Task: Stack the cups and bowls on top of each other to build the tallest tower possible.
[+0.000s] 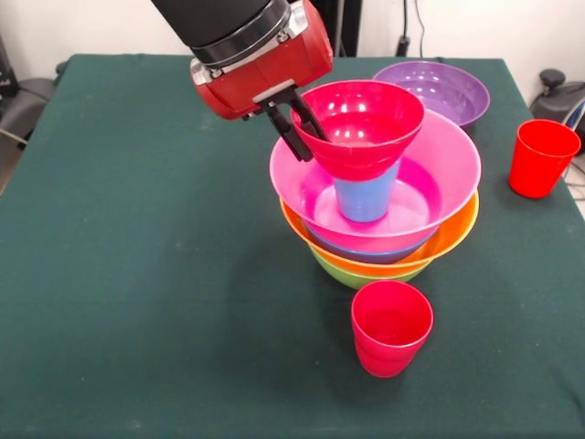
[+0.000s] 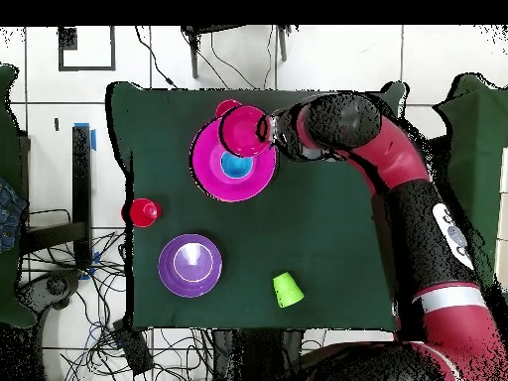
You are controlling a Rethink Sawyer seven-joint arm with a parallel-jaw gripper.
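Note:
My gripper [image 1: 309, 144] is shut on the left rim of the small red bowl [image 1: 361, 128], one finger inside and one outside. The bowl is held upright just in front of the sky blue cup [image 1: 366, 199]. The cup stands in the middle of the tower: a pink bowl [image 1: 452, 169] nested on blue [image 1: 384, 253], orange [image 1: 457, 233] and lime green [image 1: 352, 276] bowls. From overhead, the red bowl [image 2: 243, 131] covers the front edge of the pink bowl [image 2: 213, 174], with the blue cup [image 2: 235, 166] showing beside it and the gripper [image 2: 268, 129] at its right.
A red cup [image 1: 391, 327] stands upright just in front of the tower. Another red cup [image 1: 541, 157] is at the right edge. The purple bowl [image 1: 439, 90] sits behind the tower. A lime green cup [image 2: 288, 289] lies near the robot's side of the table.

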